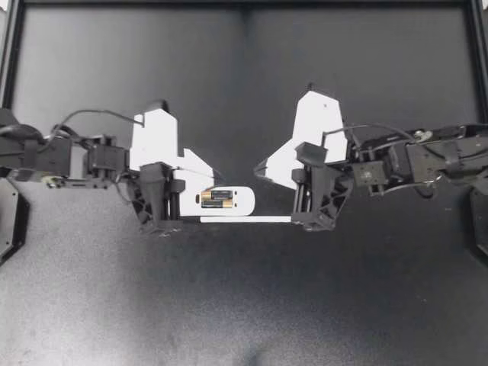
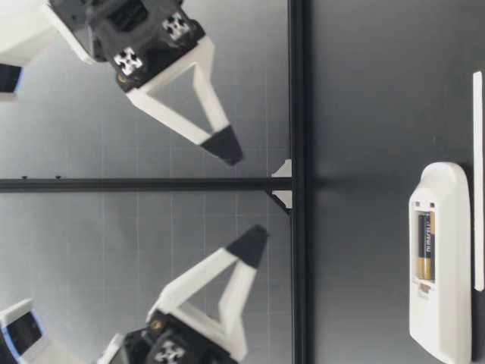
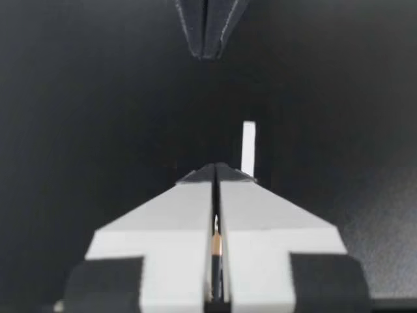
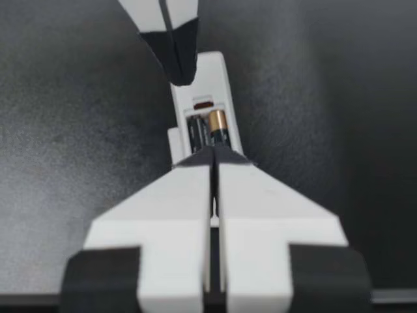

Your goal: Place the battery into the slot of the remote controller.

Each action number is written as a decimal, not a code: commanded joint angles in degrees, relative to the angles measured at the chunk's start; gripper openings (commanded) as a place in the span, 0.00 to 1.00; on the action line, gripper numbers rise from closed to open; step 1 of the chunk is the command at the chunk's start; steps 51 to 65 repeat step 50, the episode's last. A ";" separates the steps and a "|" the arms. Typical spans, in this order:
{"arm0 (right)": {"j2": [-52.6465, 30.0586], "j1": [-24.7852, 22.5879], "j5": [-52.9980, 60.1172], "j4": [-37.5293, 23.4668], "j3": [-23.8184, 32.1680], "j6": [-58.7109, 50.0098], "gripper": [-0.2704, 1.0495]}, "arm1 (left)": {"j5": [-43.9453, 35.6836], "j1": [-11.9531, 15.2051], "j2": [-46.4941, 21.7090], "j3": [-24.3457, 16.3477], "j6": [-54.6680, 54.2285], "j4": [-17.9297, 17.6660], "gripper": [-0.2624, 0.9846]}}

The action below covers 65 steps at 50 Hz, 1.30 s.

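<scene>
- Black table (image 1: 244,305) carried the remote controller (image 1: 242,200), battery (image 1: 216,196) seated in its slot, between both jaws' tips.
- left jaws and right jaws were both clenched.

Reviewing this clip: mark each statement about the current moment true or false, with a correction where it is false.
1. A battery lies in the open slot of the remote. True.
2. My left gripper is shut on the battery. False: its fingers are closed on nothing, and the low view shows it raised above the table.
3. My right gripper is shut and holds nothing. True.
4. The thin white strip is fitted over the battery compartment. False: it lies flat on the table beside the remote, and the compartment is uncovered.
5. The remote is lifted off the table. False: it rests flat on the table, below both grippers.
</scene>
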<state>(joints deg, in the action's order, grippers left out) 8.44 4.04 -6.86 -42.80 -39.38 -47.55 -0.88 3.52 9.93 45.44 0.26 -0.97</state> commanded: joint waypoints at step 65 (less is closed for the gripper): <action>1.41 0.09 4.13 0.00 -0.70 0.62 0.08 | -3.52 0.18 3.43 0.70 0.44 0.18 0.06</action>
